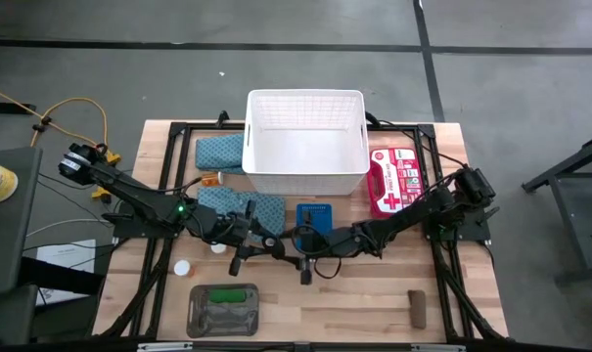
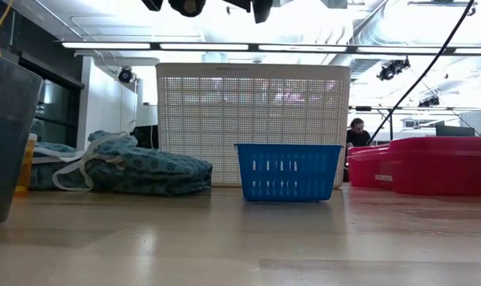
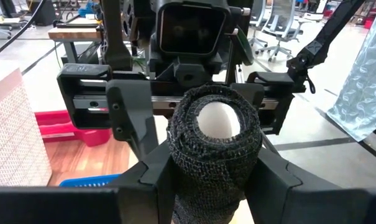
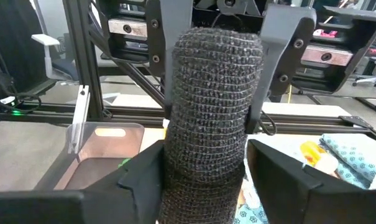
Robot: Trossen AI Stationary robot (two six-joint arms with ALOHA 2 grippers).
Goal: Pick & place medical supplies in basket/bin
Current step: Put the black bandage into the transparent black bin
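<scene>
High view is showing both grippers meeting mid-worktop, left gripper squeezing the black roll, right gripper loosening; basket is sitting empty, cloths waiting

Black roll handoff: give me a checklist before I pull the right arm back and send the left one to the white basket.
1. Left claw shut on the black roll: ok.
2. Right claw open, fingers off the roll's sides: ok.
3. Roll held up off the table: ok.
4. White basket with its top unobstructed: ok.
5. Left grip firm enough to carry: cannot tell.
</scene>
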